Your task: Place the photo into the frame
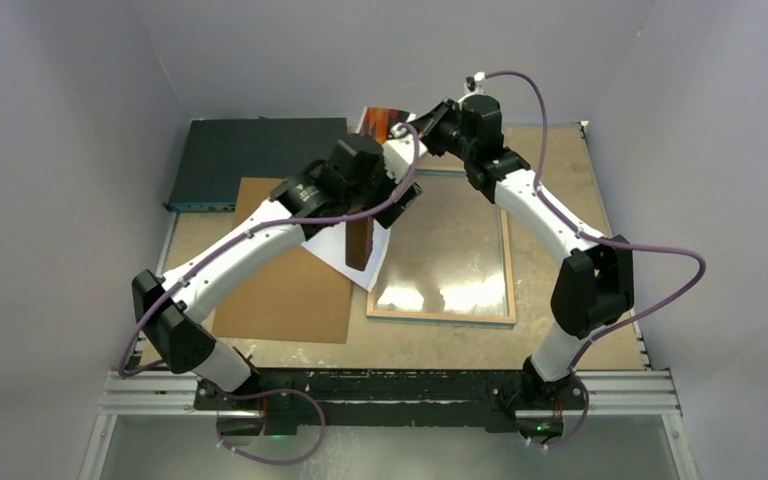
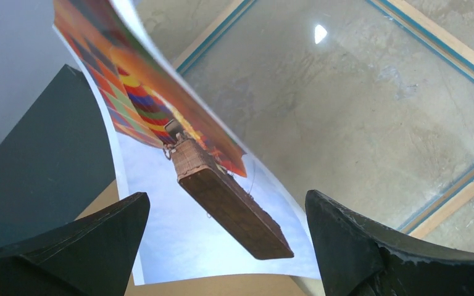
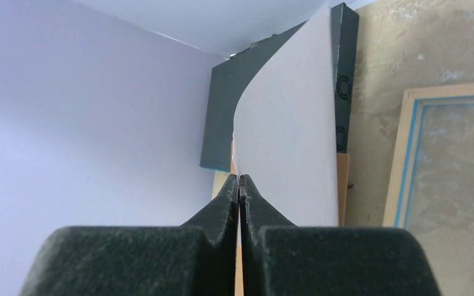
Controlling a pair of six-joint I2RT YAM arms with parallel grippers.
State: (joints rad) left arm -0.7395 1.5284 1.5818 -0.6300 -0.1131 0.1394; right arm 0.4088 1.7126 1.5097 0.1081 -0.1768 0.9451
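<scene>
The photo point(image 2: 160, 111), a hot-air balloon print, hangs curved above the table. Its lower edge hangs above the brown board point(image 2: 222, 285). My right gripper point(image 3: 239, 180) is shut on the photo's upper edge, with the white back point(image 3: 290, 142) facing its camera. In the top view the right gripper point(image 1: 407, 128) holds the photo point(image 1: 358, 245) at the back of the table. My left gripper point(image 2: 226, 196) is open just in front of the print, its fingers point(image 2: 99, 240) apart and touching nothing. The frame point(image 1: 440, 315) lies flat, back rim up, to the right of the photo.
A plain brown board point(image 1: 280, 280) lies left of the frame point(image 3: 407, 154). A dark flat box point(image 1: 260, 160) sits at the back left by the wall. Both arms cross above the frame's far left corner. Grey walls close in the table on three sides.
</scene>
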